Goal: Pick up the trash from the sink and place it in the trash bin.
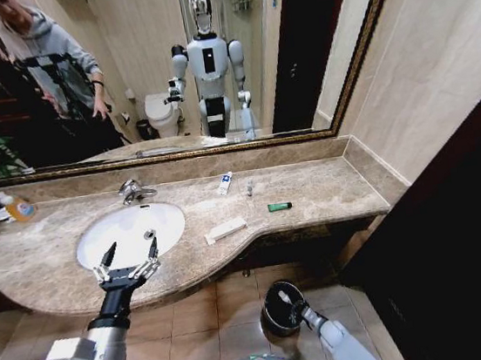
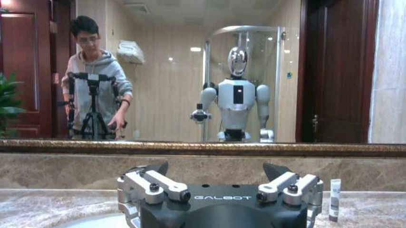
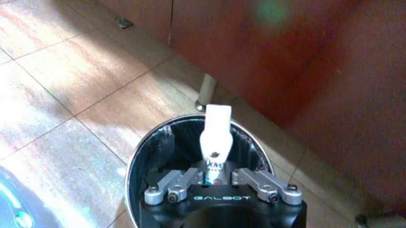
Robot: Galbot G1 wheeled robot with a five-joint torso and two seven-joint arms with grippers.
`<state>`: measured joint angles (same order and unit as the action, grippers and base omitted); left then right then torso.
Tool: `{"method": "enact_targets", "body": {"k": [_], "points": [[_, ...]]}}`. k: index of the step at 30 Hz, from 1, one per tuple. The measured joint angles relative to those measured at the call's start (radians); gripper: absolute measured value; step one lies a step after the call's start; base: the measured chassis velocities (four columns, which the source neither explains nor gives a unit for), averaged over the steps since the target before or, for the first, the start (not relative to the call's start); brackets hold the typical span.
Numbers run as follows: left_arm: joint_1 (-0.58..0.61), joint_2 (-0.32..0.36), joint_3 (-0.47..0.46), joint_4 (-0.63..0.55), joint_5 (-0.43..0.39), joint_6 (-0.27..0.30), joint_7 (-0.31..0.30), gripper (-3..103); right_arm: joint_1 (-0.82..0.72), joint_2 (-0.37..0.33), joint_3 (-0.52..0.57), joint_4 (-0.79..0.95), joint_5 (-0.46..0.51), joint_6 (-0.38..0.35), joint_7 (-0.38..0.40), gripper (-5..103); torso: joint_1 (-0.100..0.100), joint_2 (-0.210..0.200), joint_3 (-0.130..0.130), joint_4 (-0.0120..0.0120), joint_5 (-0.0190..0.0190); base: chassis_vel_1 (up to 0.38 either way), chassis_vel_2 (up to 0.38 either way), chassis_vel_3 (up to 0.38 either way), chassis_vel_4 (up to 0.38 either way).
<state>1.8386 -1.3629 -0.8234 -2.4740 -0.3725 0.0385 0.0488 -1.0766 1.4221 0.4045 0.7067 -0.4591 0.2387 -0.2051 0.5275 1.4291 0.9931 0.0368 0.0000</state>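
I see the beige marble table (image 1: 329, 188) holding the white sink (image 1: 171, 219), an orange-liquid bottle (image 1: 17, 207), a white-blue tube (image 1: 225, 183), tiny vial (image 1: 248, 188), green tube (image 1: 280, 207), flat white packet (image 1: 226, 230), tiled floor (image 1: 213, 311) under the black trash bin (image 1: 275, 321)

The sink (image 1: 133, 231) is a white oval set in a beige, veined marble countertop (image 1: 312, 190). Right of the sink lie a flat white packet (image 1: 226, 229), a white-blue tube (image 1: 225, 183) and a green tube (image 1: 280, 206); left of it stands an orange-liquid bottle (image 1: 17, 206). The trash bin (image 3: 147, 152) is black with a shiny rim. The right gripper (image 3: 214, 178), grey and black, holds a white tube (image 3: 214, 137).
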Motion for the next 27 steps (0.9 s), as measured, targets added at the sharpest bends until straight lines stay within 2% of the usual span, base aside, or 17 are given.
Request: {"method": "enact_targets", "body": {"k": [1,2,5,6,8,10,15,16,17,20,21,23,25,26,27], "points": [[0.0,0.0,0.0,0.0,0.0,0.0,0.0,100,0.001,0.001,0.001,-0.005,0.0,0.001,0.0,22,0.0,0.0,0.0,0.0,0.0,0.0,0.0,0.0,0.0],[0.0,0.0,0.0,0.0,0.0,0.0,0.0,100,0.001,0.001,0.001,-0.005,0.0,0.001,0.0,22,0.0,0.0,0.0,0.0,0.0,0.0,0.0,0.0,0.0],[0.0,0.0,0.0,0.0,0.0,0.0,0.0,100,0.001,0.001,0.002,-0.006,0.002,0.004,0.002,38,0.0,0.0,0.0,0.0,-0.0001,0.0,0.0,0.0,0.0],[0.0,0.0,0.0,0.0,0.0,0.0,0.0,100,0.001,0.001,0.002,-0.006,0.002,0.004,0.002,38,0.0,0.0,0.0,0.0,-0.0001,0.0,0.0,0.0,0.0],[0.0,0.0,0.0,0.0,0.0,0.0,0.0,100,-0.002,0.0,0.002,0.0,0.007,0.004,0.004,49,0.0,0.0,0.0,0.0,0.0,0.0,0.0,0.0,0.0],[0.0,0.0,0.0,0.0,0.0,0.0,0.0,100,-0.005,-0.001,0.002,0.005,0.01,0.004,0.004,49,0.0,0.0,0.0,0.0,0.0,0.0,0.0,0.0,0.0],[0.0,0.0,0.0,0.0,0.0,0.0,0.0,100,-0.048,-0.015,0.005,0.085,0.066,-0.002,0.002,77,0.0,0.0,0.0,0.0001,0.0002,0.0,0.0,0.0,0.0],[0.0,0.0,0.0,0.0,0.0,0.0,0.0,100,-0.048,-0.015,0.005,0.085,0.066,-0.002,0.002,77,0.0,0.0,0.0,0.0001,0.0002,0.0,0.0,0.0,0.0],[0.0,0.0,0.0,0.0,0.0,0.0,0.0,100,-0.061,-0.019,0.008,0.108,0.086,-0.002,0.002,77,0.0,0.0,0.0,0.0,0.0,0.0,0.0,0.0,0.0],[0.0,0.0,0.0,0.0,0.0,0.0,0.0,100,-0.149,-0.035,0.042,0.254,0.224,0.025,0.031,92,0.0,0.0,0.0,0.0001,0.0003,0.0,0.0,0.0,0.0],[0.0,0.0,0.0,0.0,0.0,0.0,0.0,100,-0.149,-0.035,0.042,0.254,0.224,0.025,0.031,92,0.0,0.0,0.0,0.0001,0.0003,0.0,0.0,0.0,0.0],[0.0,0.0,0.0,0.0,0.0,0.0,0.0,100,-0.233,-0.055,0.075,0.386,0.312,0.06,0.07,99,0.0,0.0,0.0,0.0,0.0003,0.0,0.0,0.0,0.0],[0.0,0.0,0.0,0.0,0.0,0.0,0.0,100,-0.316,-0.075,0.107,0.51,0.413,0.09,0.101,100,0.0,0.0,0.0,0.0001,-0.0004,0.0,0.0,0.0,0.0],[0.0,0.0,0.0,0.0,0.0,0.0,0.0,100,-0.316,-0.075,0.107,0.51,0.413,0.09,0.101,100,0.0,0.0,0.0,0.0001,-0.0004,0.0,0.0,0.0,0.0],[0.0,0.0,0.0,0.0,0.0,0.0,0.0,100,-0.376,-0.079,0.13,0.594,0.502,0.104,0.117,100,0.0,0.0,0.0,0.0,0.0,0.0,0.0,0.0,0.0]]}}
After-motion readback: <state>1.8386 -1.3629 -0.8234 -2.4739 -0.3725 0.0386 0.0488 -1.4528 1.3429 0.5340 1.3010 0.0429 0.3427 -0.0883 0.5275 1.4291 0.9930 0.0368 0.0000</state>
